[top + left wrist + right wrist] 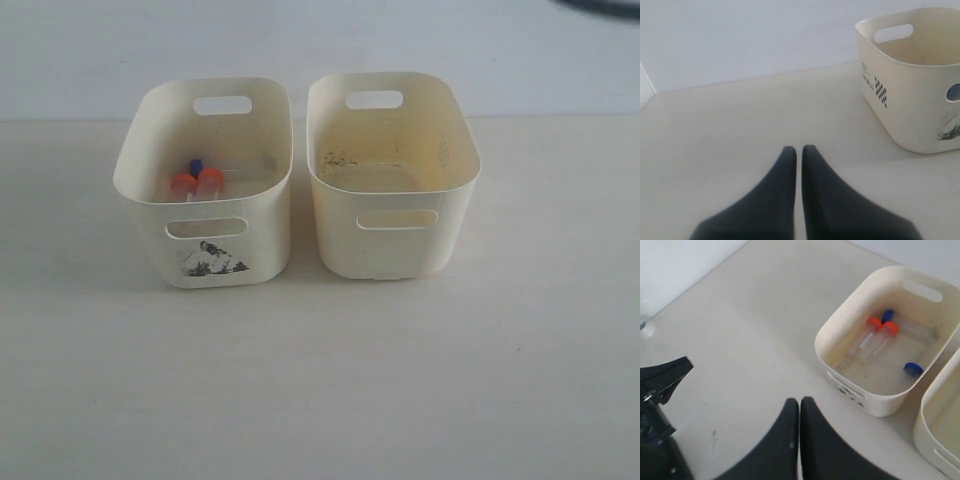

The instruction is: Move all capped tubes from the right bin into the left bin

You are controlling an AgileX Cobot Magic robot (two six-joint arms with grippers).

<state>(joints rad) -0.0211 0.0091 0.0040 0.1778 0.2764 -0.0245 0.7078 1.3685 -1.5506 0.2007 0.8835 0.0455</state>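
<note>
Fingers of the left gripper: pressed tip to tip in the left wrist view, gripping nothing, above the table.
Left wrist view, the left bin: I see it well apart from the fingertips, with a checkered print on its wall.
Right wrist view, the right gripper: closed as well, nothing held.
Right wrist view, the capped tubes: four lie on the left bin's floor, two orange-capped, two blue; the right bin sits just beside it.
Exterior view, both bins: side by side; I see orange and blue caps inside the marked left bin.
</note>
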